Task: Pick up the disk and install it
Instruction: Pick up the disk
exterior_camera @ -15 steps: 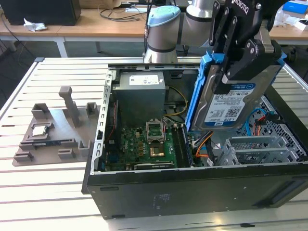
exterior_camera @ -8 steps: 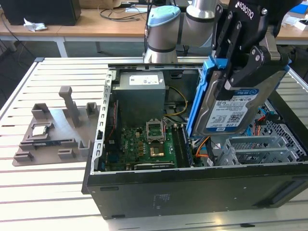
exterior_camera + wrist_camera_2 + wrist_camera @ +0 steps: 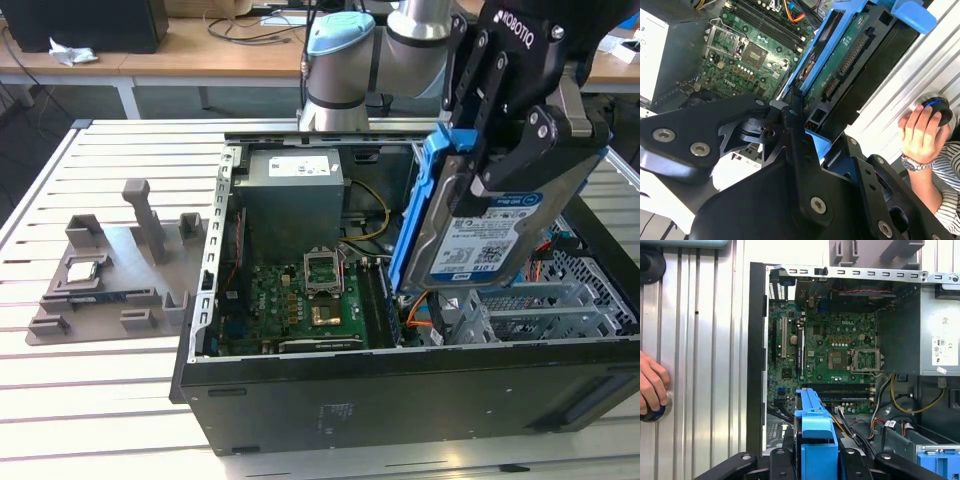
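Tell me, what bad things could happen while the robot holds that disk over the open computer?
The disk, tilted in the gripper, might slip and drop into the computer case, perhaps hitting the motherboard. Its lower corner hangs close to the orange cables, so it could snag them.

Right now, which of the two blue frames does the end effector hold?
The frame around the labelled disk, clamped by the end effector above the open case. The other blue frame sits inside the case, ungripped.
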You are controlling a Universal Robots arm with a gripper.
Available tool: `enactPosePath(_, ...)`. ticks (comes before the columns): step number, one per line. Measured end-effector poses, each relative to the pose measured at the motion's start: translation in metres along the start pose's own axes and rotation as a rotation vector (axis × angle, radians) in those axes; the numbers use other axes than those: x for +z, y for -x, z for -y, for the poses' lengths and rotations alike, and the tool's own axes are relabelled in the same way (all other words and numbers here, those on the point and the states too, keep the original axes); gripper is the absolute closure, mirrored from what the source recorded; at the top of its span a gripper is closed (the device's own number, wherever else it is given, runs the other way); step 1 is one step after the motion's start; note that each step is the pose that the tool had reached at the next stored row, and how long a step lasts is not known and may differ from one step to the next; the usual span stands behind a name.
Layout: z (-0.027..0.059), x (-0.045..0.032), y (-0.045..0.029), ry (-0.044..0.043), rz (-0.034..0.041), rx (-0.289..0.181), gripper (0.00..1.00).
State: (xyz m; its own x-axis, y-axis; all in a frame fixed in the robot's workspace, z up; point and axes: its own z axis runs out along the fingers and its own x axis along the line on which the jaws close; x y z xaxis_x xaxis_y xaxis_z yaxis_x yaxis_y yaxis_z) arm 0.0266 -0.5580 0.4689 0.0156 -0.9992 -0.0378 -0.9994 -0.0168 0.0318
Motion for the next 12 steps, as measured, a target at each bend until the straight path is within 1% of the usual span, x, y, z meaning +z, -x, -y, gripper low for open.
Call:
enactPosePath(3,0.0,0.0002,-0.0041,-0.0001,-0.0001,0.0,0.64)
enactPosePath(9,-0.0001,0.0005,-0.0096,0.0,0.0,0.0,0.64)
enactPosePath(11,-0.0001,0.0008,-0.0155,-0.0001,0.0,0.0,0.64)
enactPosePath(12,0.0001,0.0009,-0.017,-0.0002,0.0013,0.0,0.64)
